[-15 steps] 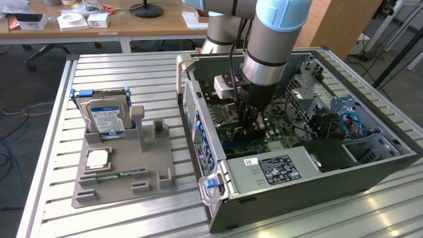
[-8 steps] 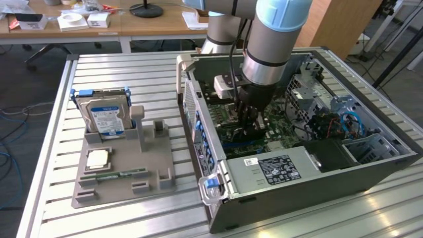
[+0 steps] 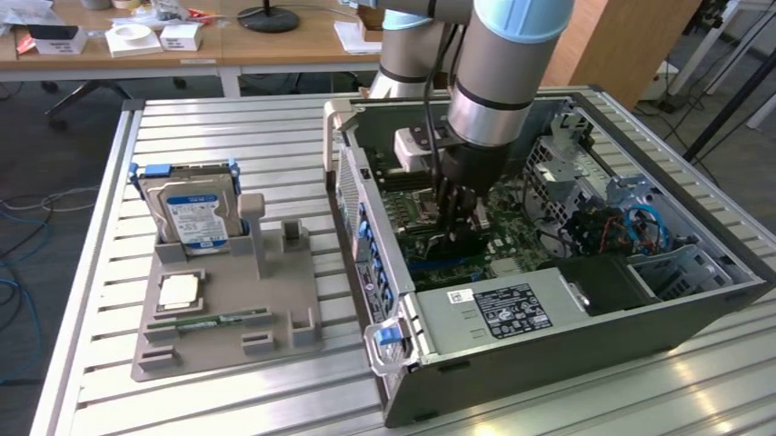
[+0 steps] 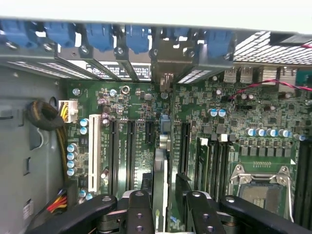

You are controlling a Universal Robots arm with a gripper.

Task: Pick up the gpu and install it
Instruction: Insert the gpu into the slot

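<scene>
We hold the pincer (image 4: 163, 214) low inside the computer case (image 3: 679, 300), its fingers spread on either side of the gpu (image 4: 160, 165). The card stands edge-on in a motherboard (image 4: 234, 122) slot, so it appears seated and let go.

Gpu (image 4: 161, 161) seated edge-on in motherboard (image 4: 234, 117) slot (bracket at rear), jaws apart astride it

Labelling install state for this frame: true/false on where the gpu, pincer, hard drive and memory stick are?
1. The gpu stands on edge on the motherboard, between the pincer's fingers. True.
2. The hard drive sits inside the computer case. False: it stands in the grey fixture outside the case.
3. The memory stick lies on the fixture. True.
4. The pincer hovers over the fixture. False: it is down inside the case.
</scene>
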